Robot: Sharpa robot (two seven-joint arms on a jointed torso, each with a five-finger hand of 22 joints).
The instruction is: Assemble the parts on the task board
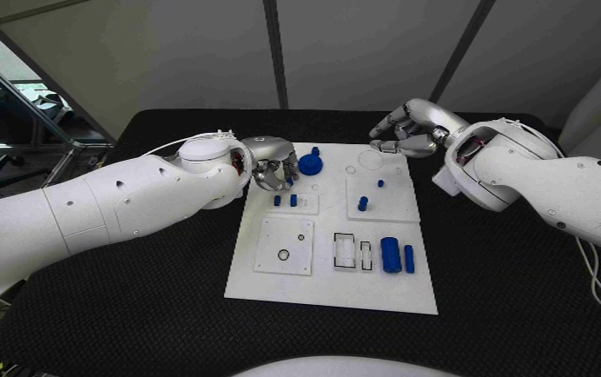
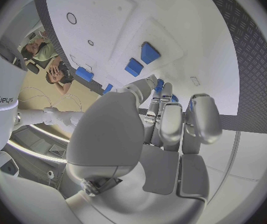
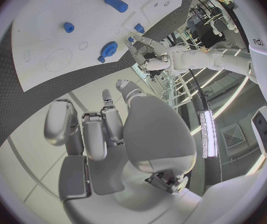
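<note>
On the task board [image 1: 328,290], the 6 o'clock strip near the robot lies bare, giving open room to come in low. Toward 12 o'clock it is crowded: the left hand [image 1: 268,171] hangs over the board's 10 o'clock edge, just beside the blue gear [image 1: 311,165] and two small blue pegs [image 1: 286,201]. The right hand [image 1: 410,130] hovers past the 1 o'clock corner. A blue cylinder [image 1: 391,254] and blue bar [image 1: 410,259] block the 4 o'clock side.

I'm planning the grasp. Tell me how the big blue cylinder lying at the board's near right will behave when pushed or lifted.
The big blue cylinder lies on its side, so a sideways push would probably roll it. It looks like smooth, rigid plastic, so likely light, stiff and perhaps slippery. The slim blue bar beside it could get knocked.
</note>
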